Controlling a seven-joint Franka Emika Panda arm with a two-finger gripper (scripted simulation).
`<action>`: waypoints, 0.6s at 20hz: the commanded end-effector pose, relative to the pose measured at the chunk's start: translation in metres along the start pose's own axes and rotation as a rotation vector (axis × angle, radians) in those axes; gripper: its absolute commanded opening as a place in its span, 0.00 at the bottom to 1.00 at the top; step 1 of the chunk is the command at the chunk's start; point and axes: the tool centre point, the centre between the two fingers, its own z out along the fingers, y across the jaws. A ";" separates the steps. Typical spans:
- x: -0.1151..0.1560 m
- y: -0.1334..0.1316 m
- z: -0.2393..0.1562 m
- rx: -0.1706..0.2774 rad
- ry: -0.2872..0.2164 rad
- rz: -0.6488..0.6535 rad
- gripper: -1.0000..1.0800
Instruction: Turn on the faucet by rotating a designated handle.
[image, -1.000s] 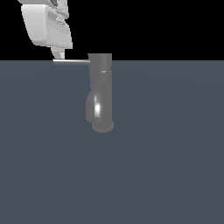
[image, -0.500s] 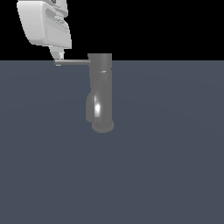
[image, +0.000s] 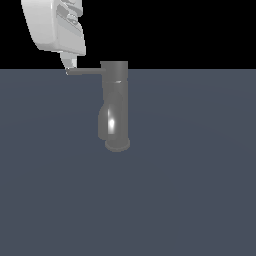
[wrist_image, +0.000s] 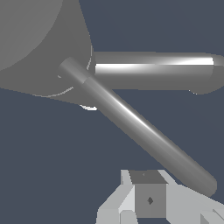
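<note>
The grey faucet (image: 115, 107) stands upright in the middle of the exterior view, its spout bulge catching a highlight. Its handle (image: 85, 71), a thin bar, sticks out from the top toward the exterior view's left. My white gripper (image: 70, 64) hangs over the bar's free end, with the fingertips touching or almost touching it. The fingers look shut, with nothing between them. In the wrist view the handle (wrist_image: 140, 127) runs diagonally from the faucet top (wrist_image: 35, 39) to just beside my gripper (wrist_image: 150, 203), and the spout (wrist_image: 153, 70) lies behind it.
A flat dark blue-grey floor (image: 190, 190) spreads around the faucet. Above its far edge the background is black. No other objects show.
My gripper has shifted a little toward the exterior view's right. The handle's free end has moved the same way, so the bar looks slightly shorter than before.
</note>
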 end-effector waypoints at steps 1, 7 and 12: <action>0.013 0.005 0.000 -0.002 0.002 0.012 0.00; 0.026 0.018 0.000 -0.003 0.002 0.012 0.00; 0.038 0.029 0.000 -0.003 0.002 0.012 0.00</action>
